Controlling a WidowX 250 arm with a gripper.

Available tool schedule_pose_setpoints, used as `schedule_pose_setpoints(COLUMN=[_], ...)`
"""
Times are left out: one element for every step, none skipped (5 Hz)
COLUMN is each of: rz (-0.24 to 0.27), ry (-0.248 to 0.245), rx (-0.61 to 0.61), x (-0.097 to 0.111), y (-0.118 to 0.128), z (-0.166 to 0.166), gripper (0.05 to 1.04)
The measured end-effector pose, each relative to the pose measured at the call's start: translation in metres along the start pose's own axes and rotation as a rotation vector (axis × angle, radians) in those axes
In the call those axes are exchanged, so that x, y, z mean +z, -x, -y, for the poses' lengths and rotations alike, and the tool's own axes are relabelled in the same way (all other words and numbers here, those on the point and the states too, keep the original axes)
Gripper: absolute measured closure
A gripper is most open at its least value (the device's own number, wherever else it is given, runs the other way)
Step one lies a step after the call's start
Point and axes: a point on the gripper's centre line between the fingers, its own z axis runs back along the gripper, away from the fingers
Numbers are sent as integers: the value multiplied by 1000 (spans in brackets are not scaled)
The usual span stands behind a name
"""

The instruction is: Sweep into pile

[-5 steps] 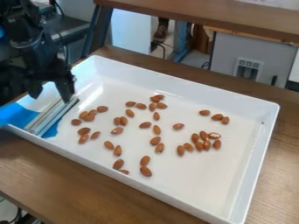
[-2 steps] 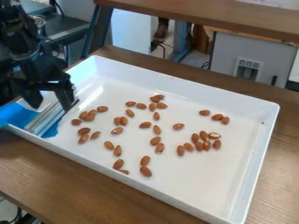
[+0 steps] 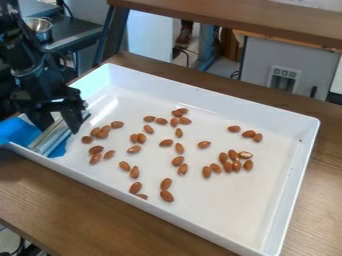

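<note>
Wooden table (image 3: 67,205) bore white tray (image 3: 297,160), scattered almonds (image 3: 204,144); gripper (image 3: 60,129), spread, hung at metallic sweeper (image 3: 52,138) — likely for grasping.

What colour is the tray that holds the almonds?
The tray is white, as the camera view shows best.

Almonds (image 3: 179,148): brown, flat in white tray (image 3: 217,97), scattered, some touching in small clusters. Bar (image 3: 52,136): silver, ridged, slantwise at tray's left end, by blue sheet (image 3: 18,131).
</note>
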Motion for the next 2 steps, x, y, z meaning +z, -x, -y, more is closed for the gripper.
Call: schedule_pose_setpoints(rz=[-16,-36], ry=[4,7], rx=[19,49], x=[-3,-7], y=[5,7], z=[3,19], gripper=[697,716])
